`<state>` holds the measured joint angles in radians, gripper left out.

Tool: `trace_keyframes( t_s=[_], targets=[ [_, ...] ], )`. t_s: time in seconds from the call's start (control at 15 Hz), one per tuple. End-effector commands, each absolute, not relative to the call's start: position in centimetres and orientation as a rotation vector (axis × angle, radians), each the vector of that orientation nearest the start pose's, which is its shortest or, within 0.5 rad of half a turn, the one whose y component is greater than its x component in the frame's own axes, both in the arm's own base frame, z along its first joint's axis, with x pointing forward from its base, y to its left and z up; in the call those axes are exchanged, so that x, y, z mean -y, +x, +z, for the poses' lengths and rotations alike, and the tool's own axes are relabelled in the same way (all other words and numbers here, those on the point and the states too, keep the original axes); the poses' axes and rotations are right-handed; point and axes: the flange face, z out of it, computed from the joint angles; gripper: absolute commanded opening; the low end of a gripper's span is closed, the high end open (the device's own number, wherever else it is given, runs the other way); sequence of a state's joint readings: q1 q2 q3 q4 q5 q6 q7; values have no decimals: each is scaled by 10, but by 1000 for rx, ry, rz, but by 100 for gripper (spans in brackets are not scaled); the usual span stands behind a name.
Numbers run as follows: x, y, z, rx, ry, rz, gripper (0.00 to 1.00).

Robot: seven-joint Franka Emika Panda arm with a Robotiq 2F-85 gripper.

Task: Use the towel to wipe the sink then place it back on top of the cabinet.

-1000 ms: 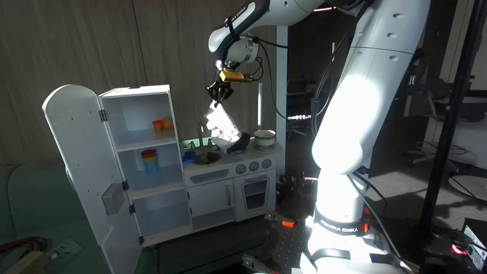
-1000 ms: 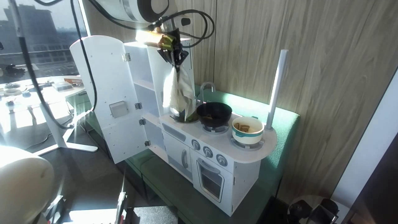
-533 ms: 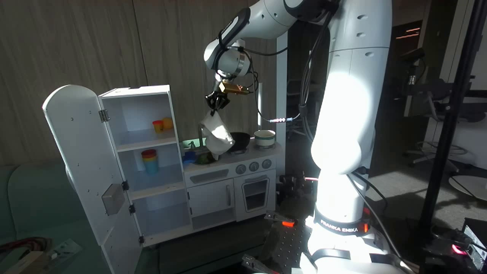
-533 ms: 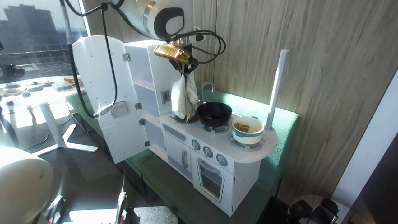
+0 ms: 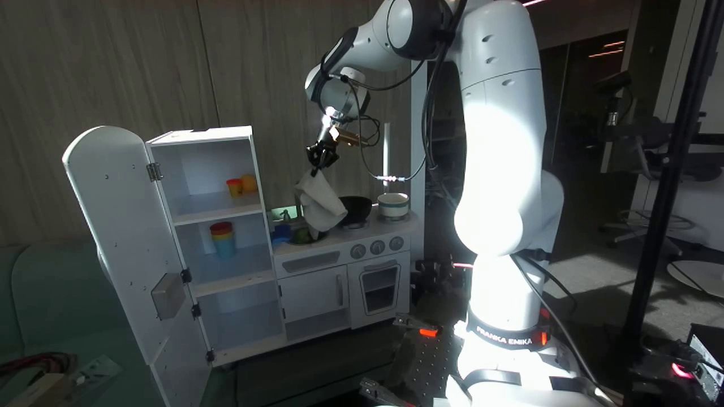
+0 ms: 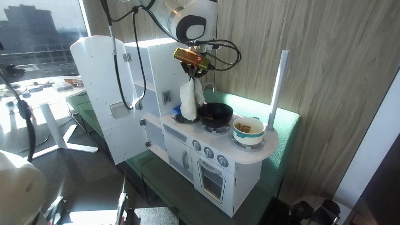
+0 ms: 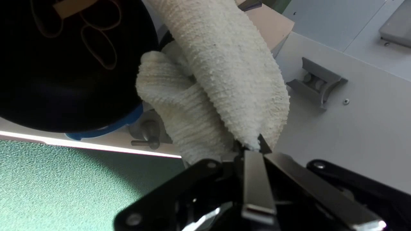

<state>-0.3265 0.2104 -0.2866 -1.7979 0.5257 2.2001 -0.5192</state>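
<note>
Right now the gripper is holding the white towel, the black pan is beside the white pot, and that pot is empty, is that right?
Not quite: the white pot isn't empty; an exterior view shows brown pieces inside it. The rest holds: the gripper is holding the white towel, and the black pan is beside that pot.
</note>
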Motion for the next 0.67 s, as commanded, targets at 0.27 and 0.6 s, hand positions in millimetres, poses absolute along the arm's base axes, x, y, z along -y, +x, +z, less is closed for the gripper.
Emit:
trace_keyframes(
  t_s=[0.27, 0.6],
  targets=[
    [342, 563, 508, -364, -2805, -513, 62],
    [333, 564, 510, -349, -2812, -500, 70]
  ],
)
